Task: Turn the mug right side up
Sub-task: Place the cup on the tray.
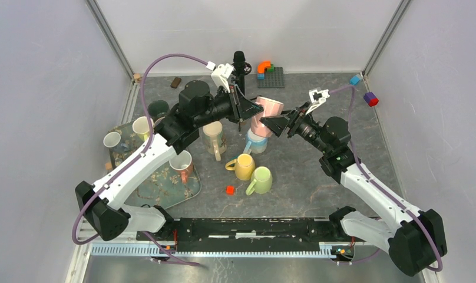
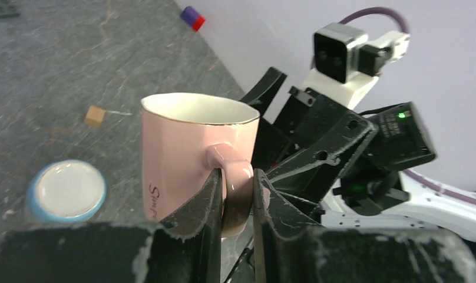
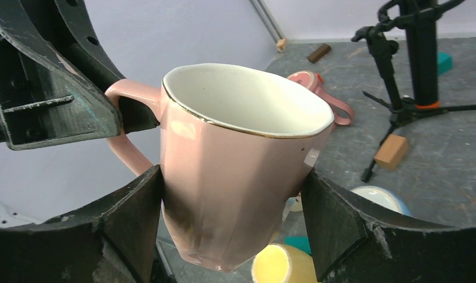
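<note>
The pink glazed ceramic mug (image 2: 182, 147) looks stiff, slick and breakable. The left gripper (image 2: 235, 180) pinches its handle (image 2: 228, 158). The right gripper (image 3: 231, 177) straddles its body, grip unclear.

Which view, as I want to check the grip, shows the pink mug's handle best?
The left wrist view: the handle sits centred, pinched in the left claw. The right wrist view shows it side-on, partly behind that claw. The top view shows the pink mug, its handle hidden under the claw.
</note>
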Controlling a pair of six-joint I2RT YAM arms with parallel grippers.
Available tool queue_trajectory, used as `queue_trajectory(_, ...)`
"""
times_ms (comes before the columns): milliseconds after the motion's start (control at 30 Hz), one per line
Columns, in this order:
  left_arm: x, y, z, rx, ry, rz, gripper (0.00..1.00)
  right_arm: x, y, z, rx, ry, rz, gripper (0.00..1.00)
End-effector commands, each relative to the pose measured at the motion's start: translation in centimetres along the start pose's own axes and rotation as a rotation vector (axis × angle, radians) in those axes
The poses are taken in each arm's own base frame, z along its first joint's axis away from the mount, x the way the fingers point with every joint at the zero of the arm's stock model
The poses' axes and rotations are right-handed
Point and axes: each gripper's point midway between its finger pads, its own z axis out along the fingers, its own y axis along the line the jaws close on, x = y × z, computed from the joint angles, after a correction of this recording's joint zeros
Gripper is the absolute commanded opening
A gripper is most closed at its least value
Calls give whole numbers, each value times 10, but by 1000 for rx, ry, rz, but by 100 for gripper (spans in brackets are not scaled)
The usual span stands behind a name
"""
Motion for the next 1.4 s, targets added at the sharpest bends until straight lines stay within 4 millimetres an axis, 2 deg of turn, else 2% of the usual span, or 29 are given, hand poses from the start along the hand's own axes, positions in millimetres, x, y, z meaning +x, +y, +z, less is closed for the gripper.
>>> queue_trajectory(0,23,2,6,-66,99,10,23,-48,26,3,-34,-128,-261,7)
queue_trajectory(200,30,14,9,-125,129,29,21,-51,27,3,-6,-123,-337,7)
queue_trajectory(567,41,20,15,-142,177,46,17,-46,33,5,-5,-118,-427,6)
queue_trajectory(667,44,19,17,-134,191,45,13,-44,34,5,-10,-116,-444,6)
queue_trajectory(767,47,20,18,-139,206,43,3,-43,34,6,-9,-113,-458,6)
queue_trajectory(867,49,21,16,-142,212,45,2,-42,32,6,-7,-110,-464,6)
queue_trajectory(933,50,21,16,-140,219,42,6,-41,33,6,-14,-109,-468,5)
queue_trajectory(1033,52,21,17,-142,230,38,19,-41,37,7,-24,-113,-475,5)
queue_trajectory(1100,53,21,19,-139,234,35,24,-41,38,7,-29,-114,-478,4)
queue_trajectory(1367,55,19,22,-120,247,25,29,-37,47,7,-74,-104,-521,3)
